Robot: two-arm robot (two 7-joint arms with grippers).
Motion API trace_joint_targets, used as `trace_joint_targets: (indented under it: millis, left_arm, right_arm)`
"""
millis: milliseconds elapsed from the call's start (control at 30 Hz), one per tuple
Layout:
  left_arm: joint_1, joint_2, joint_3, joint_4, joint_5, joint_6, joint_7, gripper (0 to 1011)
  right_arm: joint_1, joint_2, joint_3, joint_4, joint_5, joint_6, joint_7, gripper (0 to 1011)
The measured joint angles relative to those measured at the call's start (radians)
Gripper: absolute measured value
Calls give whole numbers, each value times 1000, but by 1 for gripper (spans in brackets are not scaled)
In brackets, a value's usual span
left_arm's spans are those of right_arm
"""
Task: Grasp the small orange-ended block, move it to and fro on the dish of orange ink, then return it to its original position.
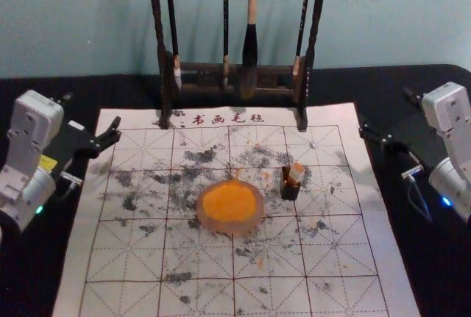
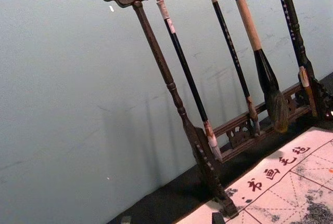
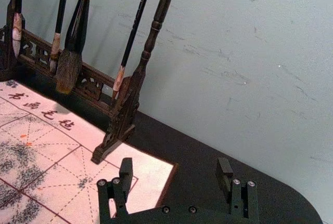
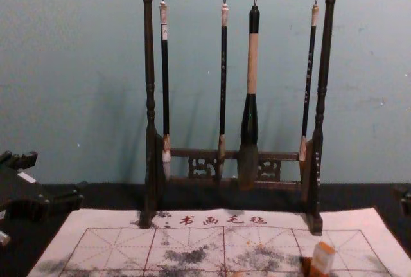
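Though block (image 1: 296, 173) leans half-hidden in holder (image 1: 289, 191), left gripper (image 1: 91, 116), right gripper (image 1: 388, 113) flank mat (image 1: 73, 273), fingers (image 3: 125, 174) spread.

pale-grey arms (image 1: 42, 111) | left: yellow label (image 1: 48, 163), green light (image 1: 40, 209) | right: blue light (image 1: 447, 201), black screw-studded tool (image 1: 385, 113)

Dk rack (image 4: 149, 65) w/ 4 hung brushes (image 4: 252, 65), far edge gridded mat (image 1: 335, 262).

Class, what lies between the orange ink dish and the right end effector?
The head view shows the orange-ended block, tilted in its small black holder, between the dish and right end effector.
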Motion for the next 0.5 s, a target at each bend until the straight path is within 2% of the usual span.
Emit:
trace_joint_targets:
  millis: [500]
  left_arm:
    - [0, 0, 0, 0, 0, 0, 0, 1001]
  right_arm:
    - [0, 0, 0, 0, 0, 0, 0, 1000]
